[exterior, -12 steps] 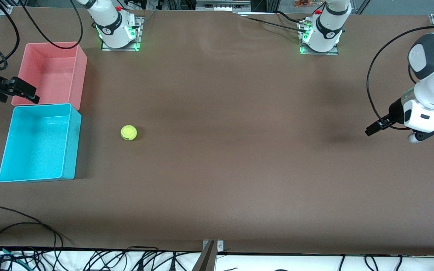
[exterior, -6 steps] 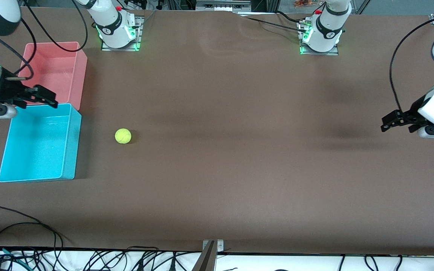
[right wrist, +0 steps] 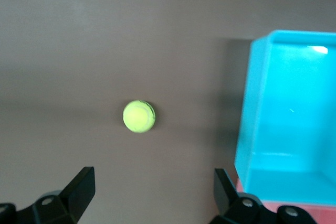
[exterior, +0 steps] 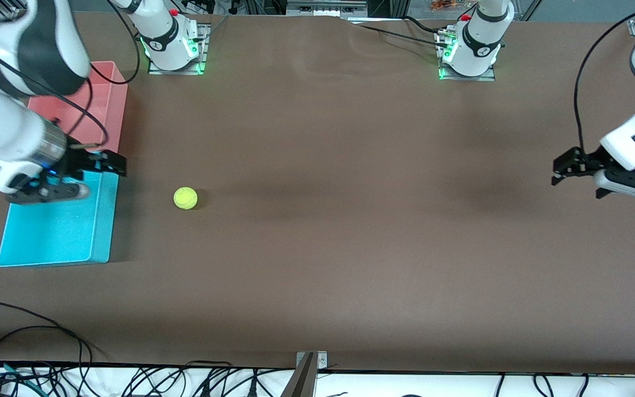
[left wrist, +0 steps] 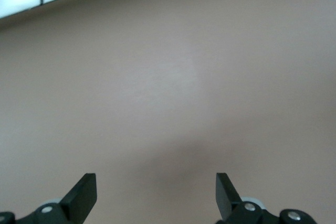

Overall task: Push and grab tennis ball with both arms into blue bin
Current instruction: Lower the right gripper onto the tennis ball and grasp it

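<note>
The yellow-green tennis ball [exterior: 185, 198] lies on the brown table, a short way from the blue bin [exterior: 55, 236] toward the left arm's end. My right gripper [exterior: 116, 164] hangs open and empty over the table beside the bin's corner that adjoins the pink bin, pointing at the ball. In the right wrist view the ball [right wrist: 138, 116] shows ahead of the open right gripper [right wrist: 152, 182], with the blue bin [right wrist: 289, 108] beside it. My left gripper [exterior: 563, 168] hovers open and empty over bare table near the left arm's end. Its own view shows tabletop past the left gripper [left wrist: 155, 184], and a white strip with cables beyond the table's edge.
A pink bin [exterior: 109, 96] stands against the blue bin, farther from the front camera, partly covered by the right arm. Black cables [exterior: 31, 331] trail along the table's front edge, beside a metal bracket [exterior: 309, 361]. Both arm bases [exterior: 171, 47] stand at the back.
The right arm has swung from beside the pink bin to over the table beside the blue bin's corner, toward the ball. The left gripper rose a little and turned. The ball barely moved.
</note>
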Robot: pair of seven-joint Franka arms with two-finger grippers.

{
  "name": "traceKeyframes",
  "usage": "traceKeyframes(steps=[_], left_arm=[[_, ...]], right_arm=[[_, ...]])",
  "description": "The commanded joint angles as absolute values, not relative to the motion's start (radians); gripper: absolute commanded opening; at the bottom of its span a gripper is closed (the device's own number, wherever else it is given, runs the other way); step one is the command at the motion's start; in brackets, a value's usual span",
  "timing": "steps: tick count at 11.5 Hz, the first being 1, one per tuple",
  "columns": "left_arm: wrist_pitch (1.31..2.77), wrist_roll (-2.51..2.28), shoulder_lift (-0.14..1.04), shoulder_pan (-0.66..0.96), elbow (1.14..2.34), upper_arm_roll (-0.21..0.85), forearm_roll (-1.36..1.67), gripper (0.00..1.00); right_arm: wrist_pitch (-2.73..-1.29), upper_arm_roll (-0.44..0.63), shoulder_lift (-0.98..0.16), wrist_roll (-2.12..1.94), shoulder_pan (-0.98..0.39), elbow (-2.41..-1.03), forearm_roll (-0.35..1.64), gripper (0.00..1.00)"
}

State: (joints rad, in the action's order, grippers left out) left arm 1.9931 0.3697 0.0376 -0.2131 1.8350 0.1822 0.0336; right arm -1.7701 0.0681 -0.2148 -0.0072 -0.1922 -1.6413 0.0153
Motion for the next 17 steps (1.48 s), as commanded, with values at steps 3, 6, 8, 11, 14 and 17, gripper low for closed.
traceKeyframes(steps=[3,6,8,11,14,17], left_arm=[[1.876,0.287,0.011,0.152,1.726,-0.061,0.025,1.0],[1.875,0.365,0.015,0.176,1.729,-0.092,-0.034,1.0],[1.838,0.364,0.018,0.176,1.717,-0.084,-0.046,1.0],[1.784,0.353,0.02,0.178,1.707,-0.083,-0.032,1.0],[1.74,0.35,0.041,0.179,1.657,-0.083,-0.032,1.0],[1.741,0.35,0.046,0.178,1.655,-0.071,-0.032,1.0]], right_arm=[[-1.98,0.069,-0.369,0.009,-0.273,-1.673,0.014,1.0],[-2.173,0.067,-0.379,0.06,-0.324,-1.82,0.009,1.0],[-2.351,0.069,-0.397,0.025,-0.321,-1.925,-0.001,1.0],[-2.433,0.074,-0.384,-0.044,-0.322,-2.048,-0.041,1.0],[-2.497,0.08,-0.38,-0.052,-0.321,-2.117,-0.063,1.0],[-2.653,0.08,-0.387,-0.057,-0.321,-2.212,-0.063,1.0]])
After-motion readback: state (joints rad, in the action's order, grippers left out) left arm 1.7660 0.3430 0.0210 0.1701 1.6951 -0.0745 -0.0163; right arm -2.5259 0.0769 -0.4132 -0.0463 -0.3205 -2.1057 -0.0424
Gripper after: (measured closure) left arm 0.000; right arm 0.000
